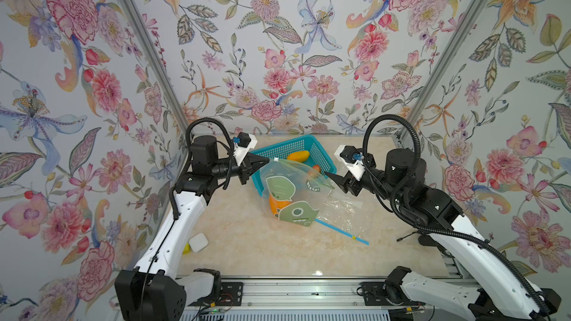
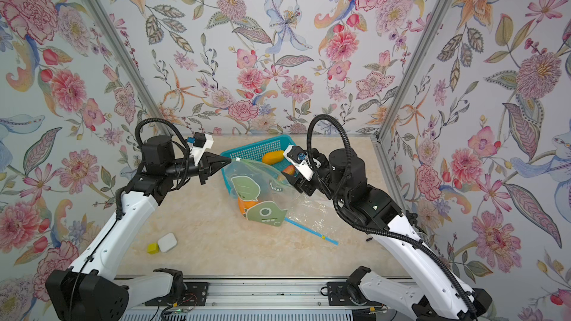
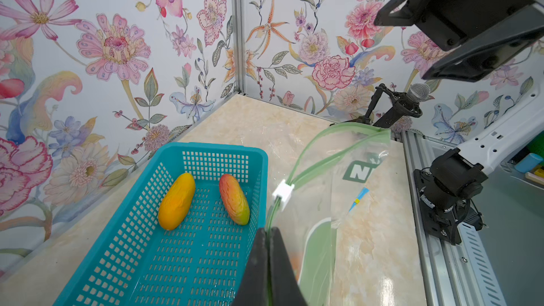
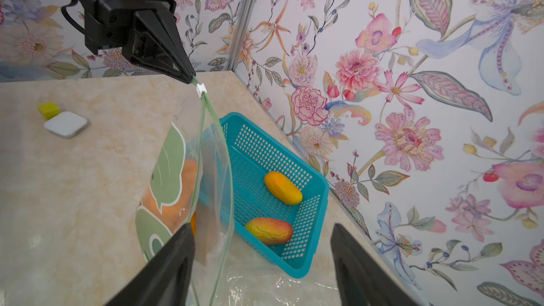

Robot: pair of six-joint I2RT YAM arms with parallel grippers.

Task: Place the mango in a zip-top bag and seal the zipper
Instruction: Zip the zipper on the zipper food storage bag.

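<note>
Left gripper [image 3: 268, 231] up close, pinched shut on the zipper end of the zip-top bag [image 1: 279, 188] beside the white slider [image 3: 283, 194]. The mango [image 1: 273, 208] sits inside, low on the table [image 1: 247, 251] just near of the basket [image 1: 289, 141]. Right gripper [image 4: 261, 226] gapes empty at right. Mouth unsealed, held by one corner: I reckon the bag could swing and spill it.

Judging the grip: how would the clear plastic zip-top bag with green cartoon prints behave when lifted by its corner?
Likely floppy: the clear bag sags from the shut left gripper. Probably bottom-heavy: an orange mango sits low inside. Glossy film may slip.
</note>
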